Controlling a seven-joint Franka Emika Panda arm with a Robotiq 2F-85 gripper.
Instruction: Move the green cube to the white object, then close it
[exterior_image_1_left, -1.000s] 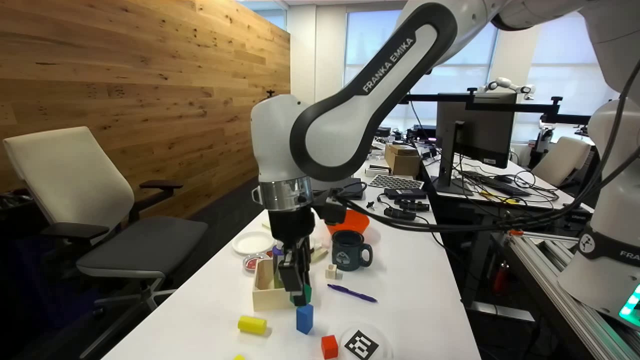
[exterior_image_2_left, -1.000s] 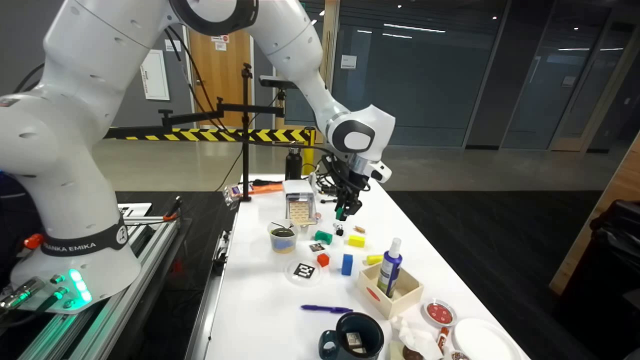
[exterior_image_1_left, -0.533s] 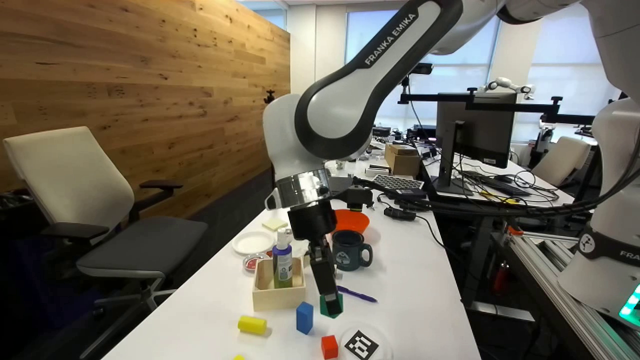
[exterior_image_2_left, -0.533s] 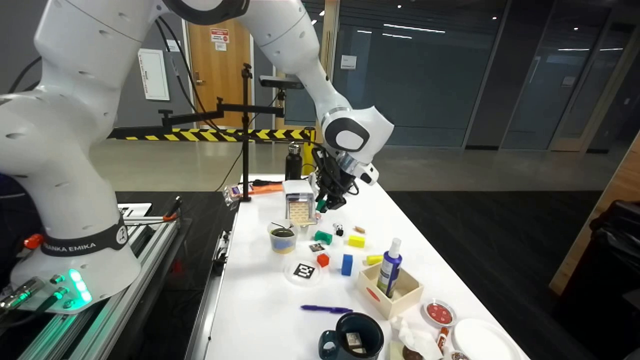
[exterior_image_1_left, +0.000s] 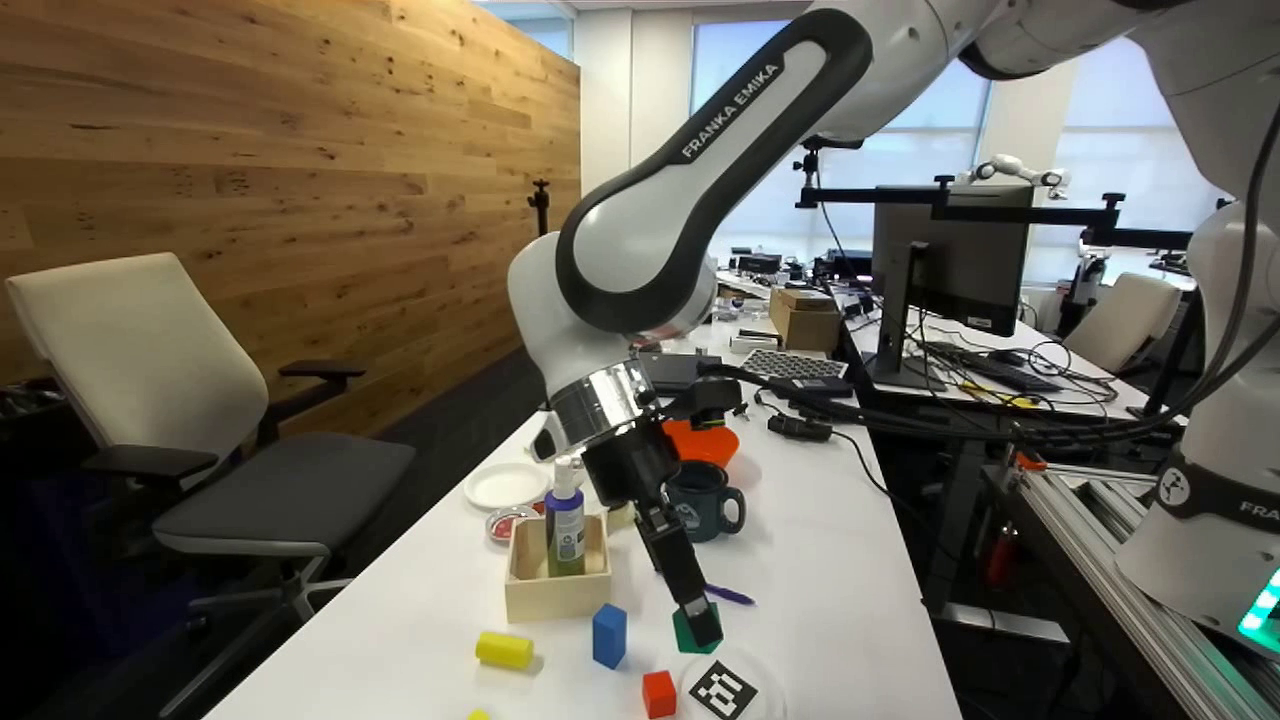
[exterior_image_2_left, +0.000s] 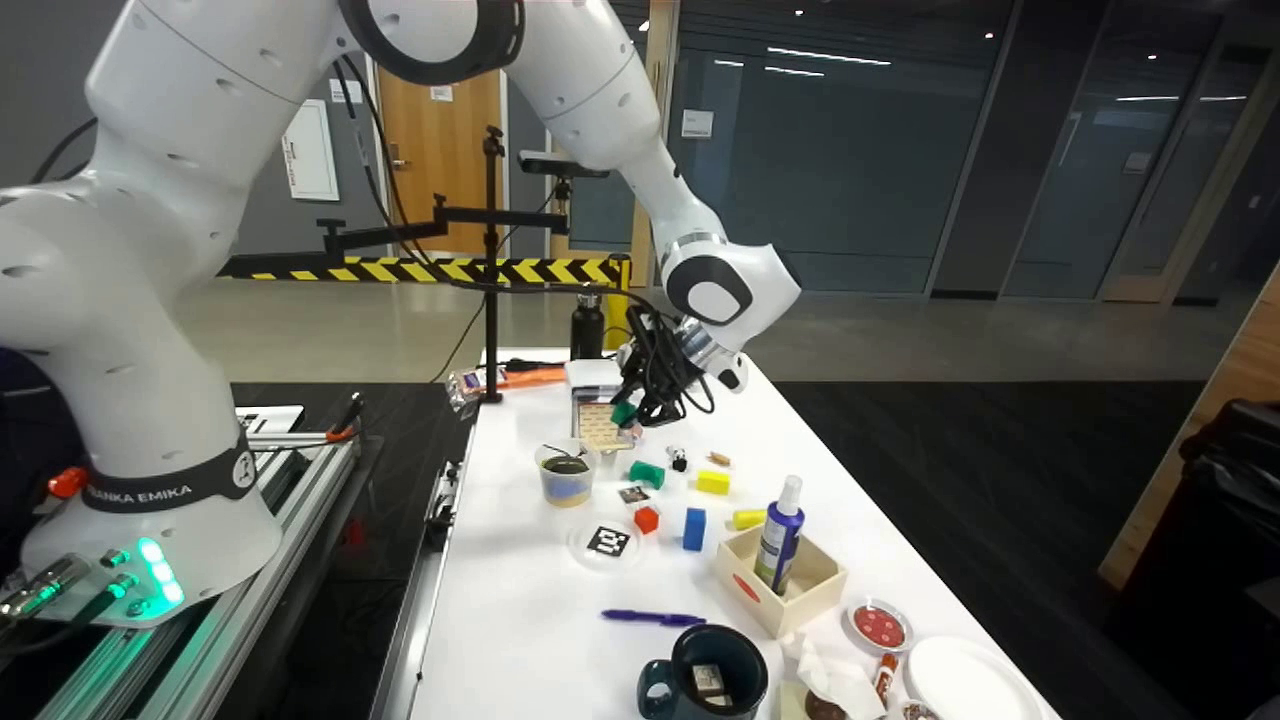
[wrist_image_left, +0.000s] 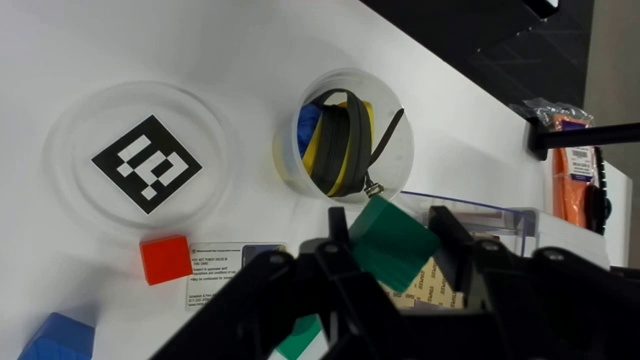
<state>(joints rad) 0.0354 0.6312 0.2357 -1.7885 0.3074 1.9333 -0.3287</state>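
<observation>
My gripper (wrist_image_left: 387, 235) is shut on the green cube (wrist_image_left: 395, 245), held by opposite corners between the fingertips in the wrist view. The cube also shows in both exterior views (exterior_image_1_left: 697, 630) (exterior_image_2_left: 624, 414), off the table. The white object (exterior_image_2_left: 592, 373) is a box with a clear flap and tan patterned STAPLES material at its front. It shows at the right in the wrist view (wrist_image_left: 570, 237), partly hidden by the fingers and cube. The cube overlaps its patterned part there and in an exterior view; the height gap cannot be told.
A clear cup (wrist_image_left: 287, 165) with a pouch stands beside the white object. Another green block (exterior_image_2_left: 647, 475), a red block (exterior_image_2_left: 646, 520), a blue block (exterior_image_2_left: 694, 530) and a marker plate (exterior_image_2_left: 585, 558) lie nearby. A black stand (exterior_image_2_left: 491, 290) rises behind.
My gripper has carried the green cube across to the white object, right and lower in an exterior view, and the hand has tilted more. The blocks on the table have not moved.
</observation>
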